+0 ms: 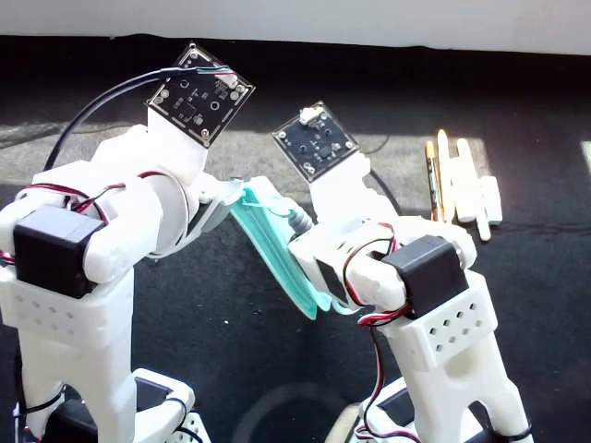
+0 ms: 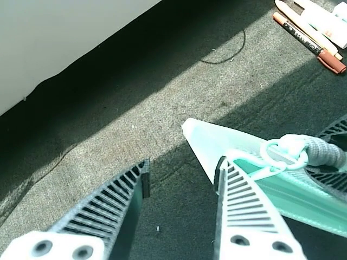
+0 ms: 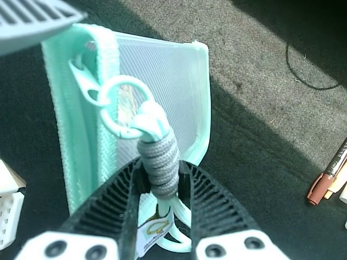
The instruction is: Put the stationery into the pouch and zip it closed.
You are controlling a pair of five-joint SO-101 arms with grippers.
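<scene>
The mint-green mesh pouch (image 1: 277, 245) hangs tilted between the two arms, above the dark mat. My right gripper (image 3: 160, 168) is shut on the grey cord (image 3: 160, 154) tied to the pouch's zipper ring (image 3: 122, 105). My left gripper (image 2: 181, 176) is open, its fingertips just short of the pouch's corner (image 2: 209, 138), with one finger (image 2: 238, 200) against the pouch's edge. The stationery (image 1: 457, 185), a brown marker (image 2: 309, 40) and several pale sticks, lies in a row on the mat at the back right, apart from both grippers.
A dark felt mat (image 1: 231, 323) covers the table, with a sunlit band across its far half. A thin loop of thread (image 2: 227, 51) lies on the mat near the white wall (image 2: 54, 38).
</scene>
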